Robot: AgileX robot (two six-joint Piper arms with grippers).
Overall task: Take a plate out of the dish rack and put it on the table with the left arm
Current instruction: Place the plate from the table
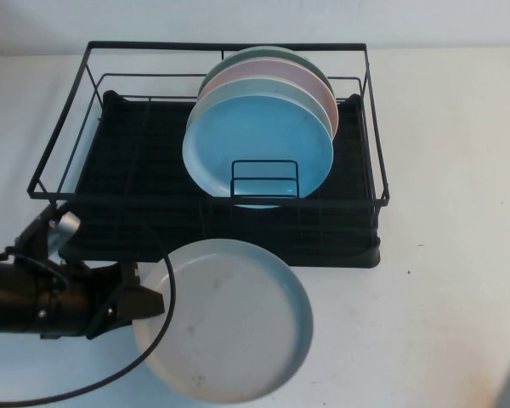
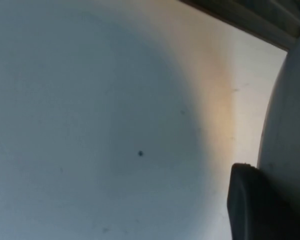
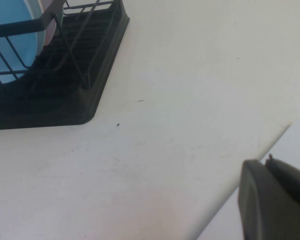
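Note:
The pale grey-blue plate (image 1: 225, 319) is out of the dish rack (image 1: 119, 170) and hangs in front of it, close over the white table (image 1: 442, 297); whether it touches the table I cannot tell. My left gripper (image 1: 153, 304) is shut on the plate's left rim. In the left wrist view one dark finger (image 2: 250, 205) presses against the plate's edge (image 2: 290, 115) above the shadowed table (image 2: 90, 125). My right gripper (image 3: 270, 165) is shut and empty, low over the table's edge to the right of the rack (image 3: 90, 75).
Four plates stand upright in the rack: a sky-blue one (image 1: 255, 140) in front, a pale grey one, a pink one (image 1: 310, 89) and a green one (image 1: 280, 53) behind. A black cable (image 1: 166, 340) loops from the left arm across the plate's left side.

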